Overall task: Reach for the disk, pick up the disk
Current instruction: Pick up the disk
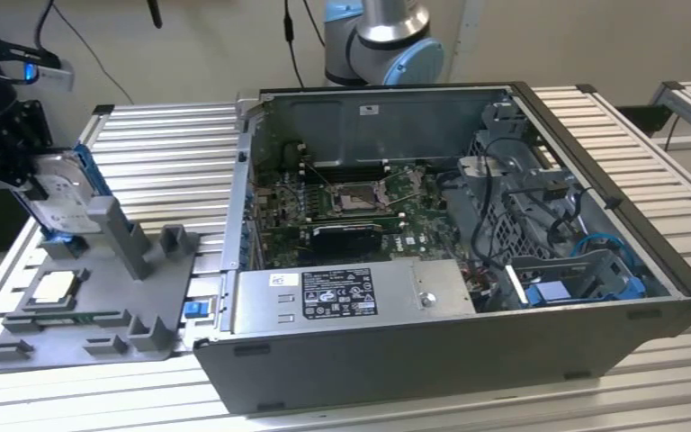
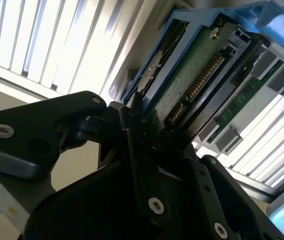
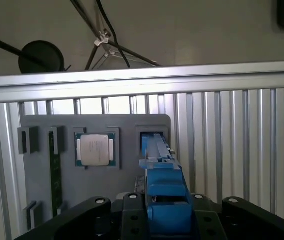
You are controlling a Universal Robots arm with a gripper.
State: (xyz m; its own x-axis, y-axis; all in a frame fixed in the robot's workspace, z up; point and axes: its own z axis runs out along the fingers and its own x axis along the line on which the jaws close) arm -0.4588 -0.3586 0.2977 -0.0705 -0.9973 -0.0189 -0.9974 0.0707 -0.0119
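We see the grey fixture tray [image 1: 94, 315] beside the open computer case [image 1: 442, 270], with the disk [image 1: 64, 193] standing on edge at one of the tray's slots. The gripper [image 3: 164, 200] is pinching the disk's blue-framed upper edge. We judge the pick-up is in hand, and clearing the tray calls for a straight pull along the slot.

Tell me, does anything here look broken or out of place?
Nothing looks spilled or damaged. The computer case lies open with its insides bare, and the disk stands on edge in the grey holder, gripped by the pincer.
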